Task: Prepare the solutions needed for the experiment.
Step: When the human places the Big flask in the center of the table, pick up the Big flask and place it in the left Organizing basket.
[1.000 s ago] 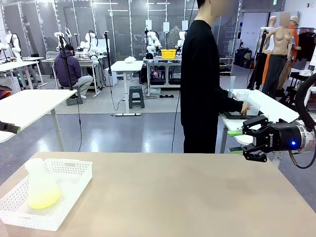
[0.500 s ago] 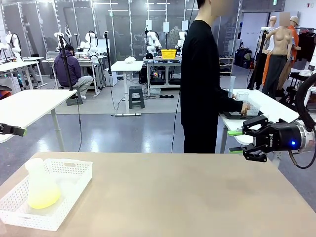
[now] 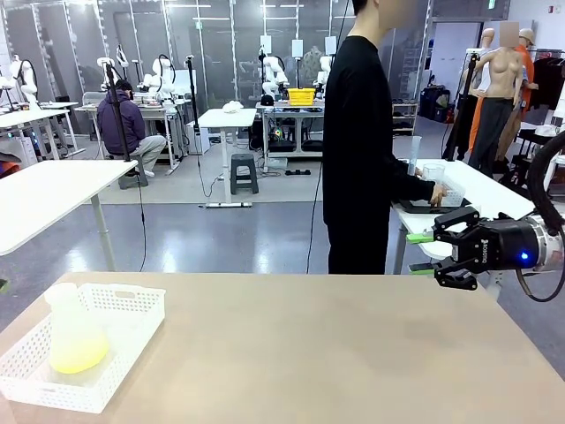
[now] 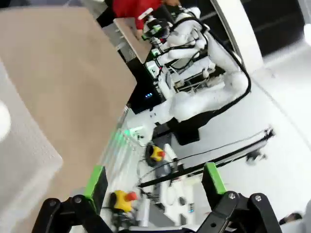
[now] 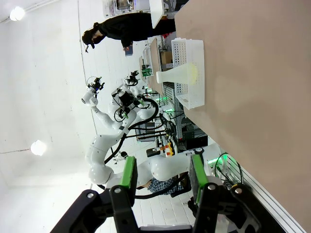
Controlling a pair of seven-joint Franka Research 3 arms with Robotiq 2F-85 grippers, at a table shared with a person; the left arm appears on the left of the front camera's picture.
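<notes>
From the front, a white lattice basket (image 3: 124, 340) sat at the near left corner of the tan table (image 3: 335, 353). Inside it stood a frosted conical flask (image 3: 72, 331), and the solutions (image 3: 78, 351) showed as a shallow pale yellow-green layer in the flask's wide bottom, clear and lemonade-like. Well to the right of the basket, past the table's right edge, the right gripper (image 3: 422, 253) hung level with its green-padded fingers partly apart and nothing between them. A person in black (image 3: 360, 150) stood behind the table, turned toward a side bench.

In the left wrist view, the left gripper (image 4: 154, 180) stood wide open and empty beside the table edge.

In the right wrist view, the right gripper's jaws were half parted, empty; the basket with its flask lay far off across the tabletop.
</notes>
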